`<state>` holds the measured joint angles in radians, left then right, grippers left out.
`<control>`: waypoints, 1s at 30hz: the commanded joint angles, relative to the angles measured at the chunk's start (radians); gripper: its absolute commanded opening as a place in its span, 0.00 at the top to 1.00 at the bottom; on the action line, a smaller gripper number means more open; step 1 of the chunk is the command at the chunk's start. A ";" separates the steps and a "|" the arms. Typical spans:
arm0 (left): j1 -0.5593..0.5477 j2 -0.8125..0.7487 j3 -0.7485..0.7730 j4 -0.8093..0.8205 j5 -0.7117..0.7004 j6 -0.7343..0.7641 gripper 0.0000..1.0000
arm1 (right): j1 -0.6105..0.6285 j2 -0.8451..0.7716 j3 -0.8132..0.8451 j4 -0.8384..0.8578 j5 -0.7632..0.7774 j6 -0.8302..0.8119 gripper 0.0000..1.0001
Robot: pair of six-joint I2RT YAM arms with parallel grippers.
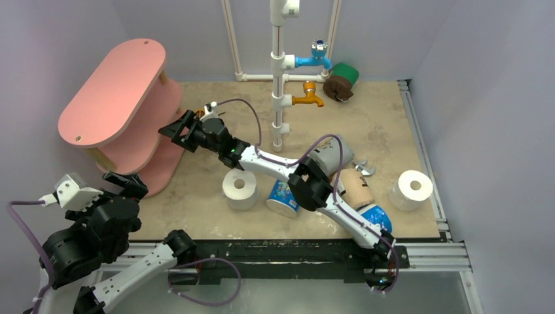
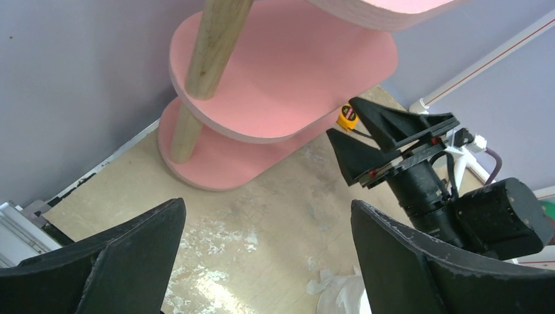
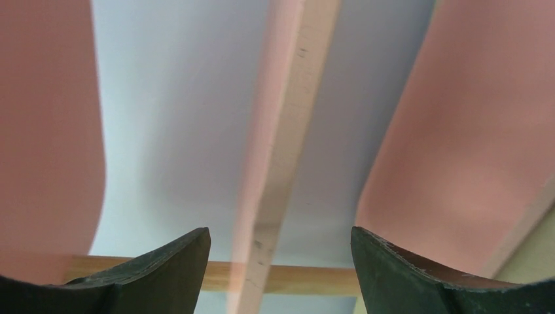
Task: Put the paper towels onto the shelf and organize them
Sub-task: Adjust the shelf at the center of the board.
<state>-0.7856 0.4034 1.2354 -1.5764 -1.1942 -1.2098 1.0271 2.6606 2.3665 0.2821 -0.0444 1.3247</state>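
The pink shelf (image 1: 111,91) stands at the far left, and nothing shows on its boards. My right gripper (image 1: 175,125) is open and empty, pointing at the shelf's right end. Its wrist view (image 3: 280,261) shows pink boards (image 3: 471,144) and a wooden post (image 3: 288,163) close ahead. My left gripper (image 1: 127,185) is open and empty near the shelf's front foot. Its wrist view (image 2: 268,261) shows the shelf (image 2: 281,72) and the right gripper (image 2: 386,140). Two white paper rolls lie on the table, with blue printed (image 1: 283,197), grey (image 1: 330,154), tan (image 1: 357,188) and blue (image 1: 378,216) items.
A green roll (image 1: 345,73) and a brown roll (image 1: 337,87) lie at the back right. The white pipe frame (image 1: 280,72) with blue tap (image 1: 314,59) and orange tap (image 1: 307,98) stands mid-back. A yellow tape measure (image 2: 347,118) lies by the shelf. Walls enclose the table.
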 commanded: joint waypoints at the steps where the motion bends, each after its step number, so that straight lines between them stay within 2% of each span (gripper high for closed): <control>1: 0.003 -0.026 -0.033 -0.050 0.015 0.021 0.04 | 0.003 0.016 0.104 0.118 0.011 0.042 0.22; 8: 0.003 -0.030 -0.033 -0.080 0.009 -0.027 0.05 | 0.008 0.032 0.127 0.102 -0.008 0.056 0.27; 16: 0.003 -0.053 0.062 -0.129 -0.026 -0.124 0.00 | 0.008 -0.125 -0.104 0.170 -0.063 0.004 0.19; 22: -0.007 -0.127 0.081 -0.010 -0.029 -0.131 0.00 | -0.005 -0.265 -0.353 0.246 -0.094 -0.027 0.17; 26: -0.055 -0.171 0.041 0.135 -0.059 -0.109 0.00 | -0.005 -0.328 -0.416 0.223 -0.099 -0.096 0.17; 30: -0.100 -0.150 0.039 0.229 -0.101 -0.100 0.05 | -0.003 -0.376 -0.464 0.212 -0.123 -0.153 0.17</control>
<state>-0.8459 0.2249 1.2850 -1.4906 -1.2301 -1.3209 1.0260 2.3768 1.9339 0.4435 -0.1303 1.2598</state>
